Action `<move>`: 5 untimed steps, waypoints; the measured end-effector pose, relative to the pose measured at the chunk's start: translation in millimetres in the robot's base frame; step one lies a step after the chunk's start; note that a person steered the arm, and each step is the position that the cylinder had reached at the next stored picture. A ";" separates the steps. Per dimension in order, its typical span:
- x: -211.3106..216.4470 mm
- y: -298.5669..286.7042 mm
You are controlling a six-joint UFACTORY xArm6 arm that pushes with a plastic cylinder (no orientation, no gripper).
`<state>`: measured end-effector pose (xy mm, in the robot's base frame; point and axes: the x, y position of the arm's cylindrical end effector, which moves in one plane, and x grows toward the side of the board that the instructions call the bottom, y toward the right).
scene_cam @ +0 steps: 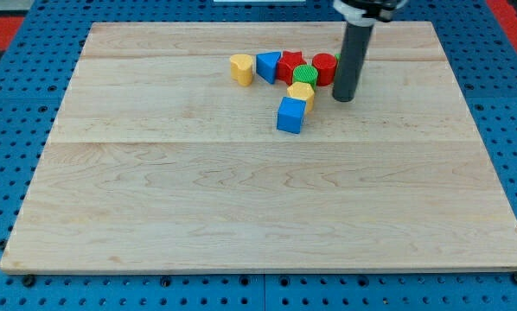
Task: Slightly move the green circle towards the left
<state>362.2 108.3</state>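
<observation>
The green circle [306,74] sits in a tight cluster near the view's top centre, on the wooden board [241,199]. A red star-like block [290,65] touches it on the left, a red cylinder [324,67] on the right, and a yellow block [301,93] just below. My tip [344,97] rests on the board just right of the red cylinder, about a block's width right of the green circle. A small bit of green shows behind the rod, too hidden to name.
A blue triangle-like block [268,65] and a yellow heart-like block [241,68] lie left of the cluster. A blue cube [290,115] sits below the yellow block. Blue pegboard [16,104] surrounds the board.
</observation>
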 end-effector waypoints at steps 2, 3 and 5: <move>-16.7 21.6; -28.5 2.4; -9.5 -59.0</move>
<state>352.7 49.3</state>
